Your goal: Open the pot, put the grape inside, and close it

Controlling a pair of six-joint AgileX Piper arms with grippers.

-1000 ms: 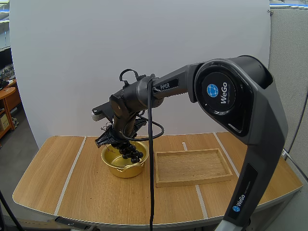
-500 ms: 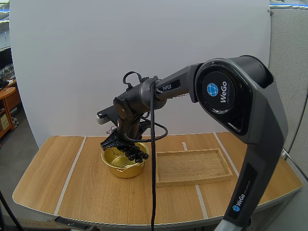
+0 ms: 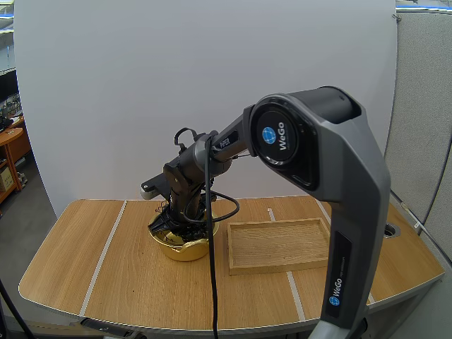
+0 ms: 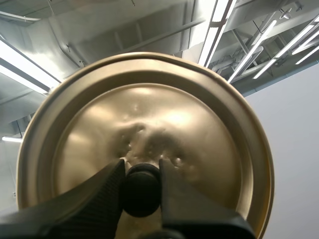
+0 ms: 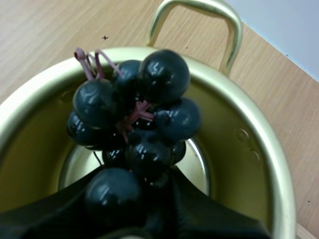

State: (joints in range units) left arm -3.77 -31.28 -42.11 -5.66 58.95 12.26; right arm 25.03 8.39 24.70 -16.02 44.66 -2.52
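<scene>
- Right wrist view, right gripper [image 5: 142,191]: two black matte fingers closed narrowly on the bunch of grapes [image 5: 134,114], gripping it at its lower berries.
- Grapes: round, glossy, near-black berries clustered on thin pinkish-purple stems. A few bare stem ends stick out at one side. The bunch hangs inside the mouth of the pot [image 5: 249,149], below rim level in part. Whether it touches the bottom cannot be told.
- Pot: round, gold-coloured metal with a smooth rolled rim, a shiny inner wall and a paler, reflective flat base. A thin loop handle [image 5: 199,10] of the same metal arches from the rim on the side away from the fingers.
- Left wrist view, left gripper [image 4: 141,174]: ribbed black fingers pinch the round black knob [image 4: 142,196] between their tips.
- Lid [image 4: 149,109]: a domed gold metal disc with a raised outer ring and small dents near the knob, held up off the pot by that knob.
- High view, table [image 3: 127,282]: light wood-grain top with rounded corners and pale strips running near to far. The pot stands left of centre, toward the far edge.
- Wooden tray [image 3: 279,246]: shallow and rectangular with a raised rim, just right of the pot and not touching it.
</scene>
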